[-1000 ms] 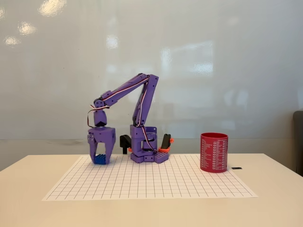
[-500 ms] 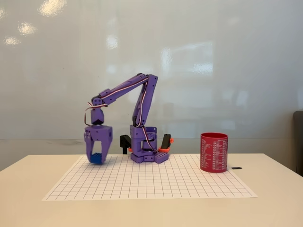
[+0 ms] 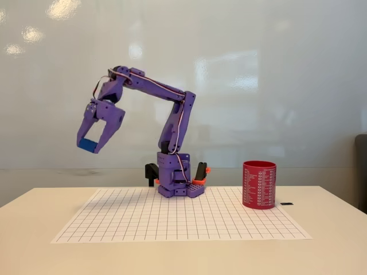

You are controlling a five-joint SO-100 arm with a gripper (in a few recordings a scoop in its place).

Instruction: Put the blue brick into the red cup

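A pale cream surface [image 3: 338, 246] fills the bottom of the frame. A white sheet printed with a black square grid [image 3: 172, 220] lies flat on it across the lower centre. A small flat black object [image 3: 287, 203] lies on the surface just off the sheet's right edge; what it is cannot be told. Behind stands a glossy whitish wall [image 3: 275, 69] with blurred light reflections. At the far right edge, mid-height, shows a sliver of a dark grey thing [image 3: 363, 166].
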